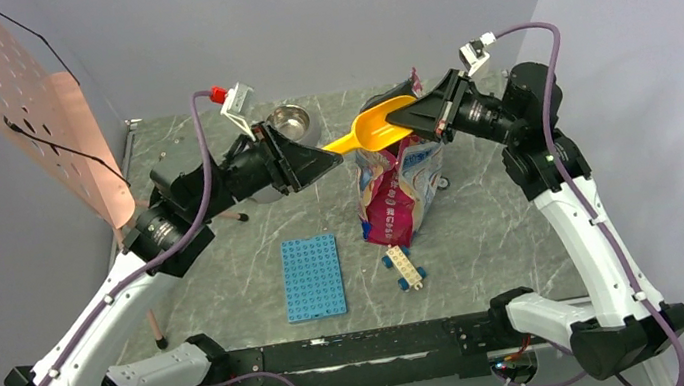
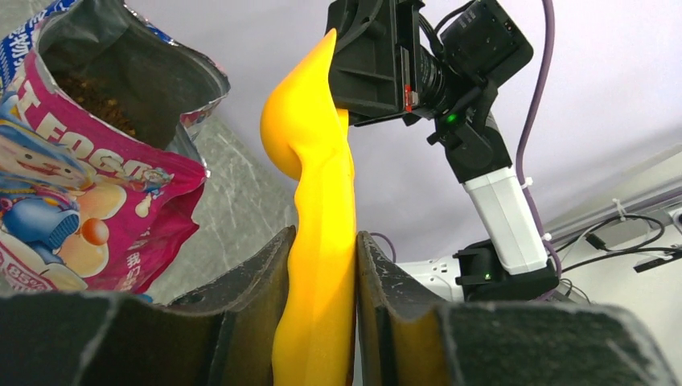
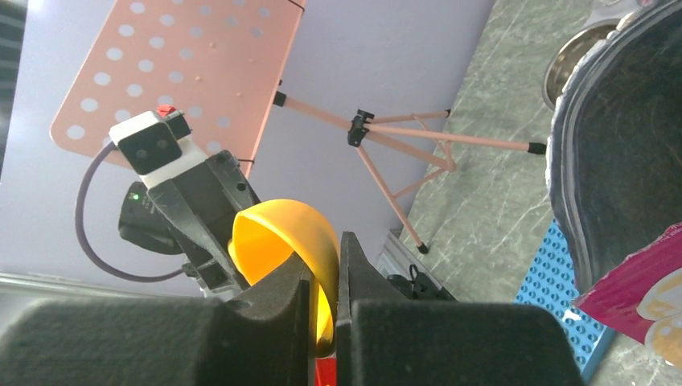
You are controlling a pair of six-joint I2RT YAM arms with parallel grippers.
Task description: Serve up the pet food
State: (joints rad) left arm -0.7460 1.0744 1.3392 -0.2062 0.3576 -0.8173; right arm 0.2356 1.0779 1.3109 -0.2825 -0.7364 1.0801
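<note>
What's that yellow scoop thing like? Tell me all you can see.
The yellow scoop looks like smooth one-piece plastic, with a rounded bowl and a tapering handle. It is held in the air over the open bag, with nothing visible in it. The left claw clamps its handle; the right claw pinches its bowl rim.

bag (image 1: 397, 195) upright mid-table (image 1: 496, 242), pet food (image 2: 96, 95) inside. scoop (image 1: 375, 124) above the bag mouth: handle in left gripper (image 1: 333, 157), cup rim in right gripper (image 1: 401, 124). double bowl (image 1: 287, 120) behind-left of bag. studded plate (image 1: 312, 277) front-left, brick block (image 1: 405, 267) just in front of bag.
</note>
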